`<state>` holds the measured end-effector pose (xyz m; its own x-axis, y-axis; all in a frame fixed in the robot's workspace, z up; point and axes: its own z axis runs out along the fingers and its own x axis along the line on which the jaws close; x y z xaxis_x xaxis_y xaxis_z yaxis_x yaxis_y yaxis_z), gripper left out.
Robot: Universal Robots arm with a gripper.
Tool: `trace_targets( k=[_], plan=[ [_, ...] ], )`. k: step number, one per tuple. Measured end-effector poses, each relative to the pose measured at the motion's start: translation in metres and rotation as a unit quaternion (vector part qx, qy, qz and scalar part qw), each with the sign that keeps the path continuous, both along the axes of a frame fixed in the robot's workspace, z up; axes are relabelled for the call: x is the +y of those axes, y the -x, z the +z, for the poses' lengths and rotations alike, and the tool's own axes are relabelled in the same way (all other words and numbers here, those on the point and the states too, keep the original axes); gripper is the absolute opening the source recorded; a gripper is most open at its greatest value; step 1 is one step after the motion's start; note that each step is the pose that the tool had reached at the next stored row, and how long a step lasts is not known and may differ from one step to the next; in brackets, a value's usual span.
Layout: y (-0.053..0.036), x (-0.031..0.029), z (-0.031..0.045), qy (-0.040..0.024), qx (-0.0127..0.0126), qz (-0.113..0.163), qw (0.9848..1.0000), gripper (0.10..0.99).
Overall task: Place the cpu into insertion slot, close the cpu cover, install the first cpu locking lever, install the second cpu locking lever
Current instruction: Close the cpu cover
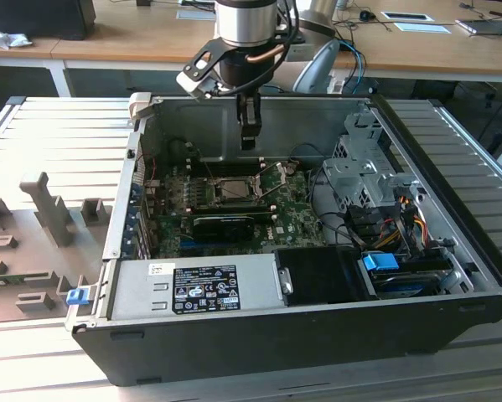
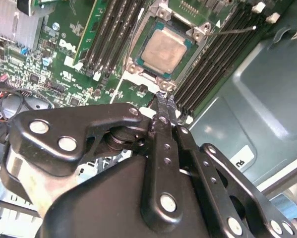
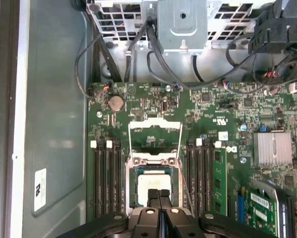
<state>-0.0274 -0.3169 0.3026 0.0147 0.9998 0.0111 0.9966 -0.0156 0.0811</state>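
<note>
An open PC case (image 1: 276,343) is seen lying on a ribbed metal bench (image 1: 58,126) in the exterior view. W/in the case, a grey PSU (image 1: 196,285) is set at 6 o'clock and a metal drive cage (image 1: 359,163) at 3 o'clock. The green motherboard (image 1: 234,219) is fixed approx. at the centre. The arm (image 1: 246,25) is seen at 12 o'clock. The gripper (image 1: 248,144) is hung below it, over the board's 12 o'clock edge, above the insertion slot (image 1: 234,189) and apart from it.

In both wrist views the gripper (image 2: 163,96) (image 3: 159,194) is shown w/ its fingers pressed together tip to tip, nothing being gripped btwn them. Black memory slots (image 3: 106,178) are ranged along two opposite sides of the insertion slot (image 2: 149,29) (image 3: 138,173). In the first wrist view the cpu cover (image 3: 154,122) is seen open, hinged off one side of the slot, w/ bare board showing through its centre. The cpu (image 2: 163,49) (image 3: 148,182) is seated in the slot, pale face up and uncovered, w/ the fingertips just in front of it. In the second wrist view a thin lever wire (image 2: 232,30) is seen reaching out from a slot corner across the memory slots. It seems unlatched, though that cannot be told for sure.
</note>
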Motion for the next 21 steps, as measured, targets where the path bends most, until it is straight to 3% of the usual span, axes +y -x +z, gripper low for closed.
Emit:
trace_targets(
  k=[12,16,19,21],
  plan=[
    [-0.0220,0.0000,-0.0006,0.0000,0.0001,0.000,1.0000,0.106],
    [-0.0231,0.0000,-0.0010,0.0001,0.0001,0.000,1.0000,0.106],
    [-0.0232,-0.0002,-0.0062,0.0000,0.0001,0.000,1.0000,0.106],
    [-0.0234,-0.0013,-0.0137,0.0000,0.0001,0.000,1.0000,0.106]
  ],
)
